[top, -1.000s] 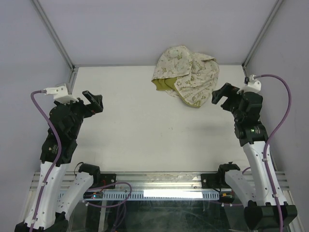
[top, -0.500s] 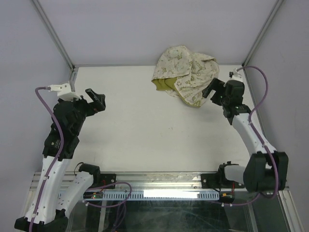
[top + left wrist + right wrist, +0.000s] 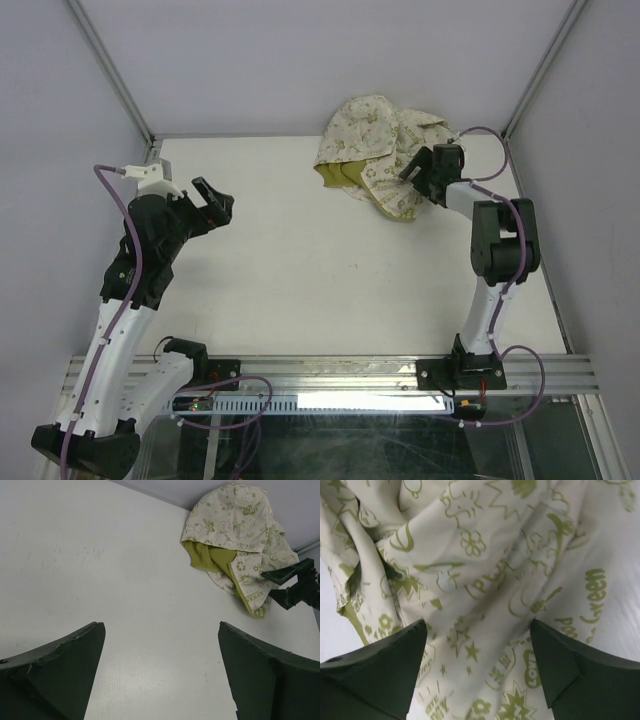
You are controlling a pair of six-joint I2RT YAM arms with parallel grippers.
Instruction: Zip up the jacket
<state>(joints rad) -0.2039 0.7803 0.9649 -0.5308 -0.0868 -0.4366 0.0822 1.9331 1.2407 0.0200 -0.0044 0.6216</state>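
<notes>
— Where is the jacket (image 3: pixel 385 155)?

— Bunched in a heap at the far edge of the worktop (image 3: pixel 300 270), right of the middle and close to the back wall (image 3: pixel 300 60). The cream printed side faces up, and a fold of plain green lining (image 3: pixel 335 177) shows at its near left edge.

— And the right tool (image 3: pixel 418 180)?

— It is stretched out to the heap's right side with its jaws spread wide and nothing between them. In its own camera the crumpled cloth (image 3: pixel 485 565) fills the picture beyond the two dark fingers (image 3: pixel 375 675). I cannot tell whether the tips touch the fabric.

— Does the other wrist view help?

— A little. It shows the right tool (image 3: pixel 278 586) at the jacket's (image 3: pixel 235 525) right edge, one tip overlapping the hem.

— The left tool (image 3: pixel 216 198)?

— It is wide open too and holds nothing. It hangs over bare worktop (image 3: pixel 75 555) on the left, well apart from the jacket and pointing toward it.
</notes>
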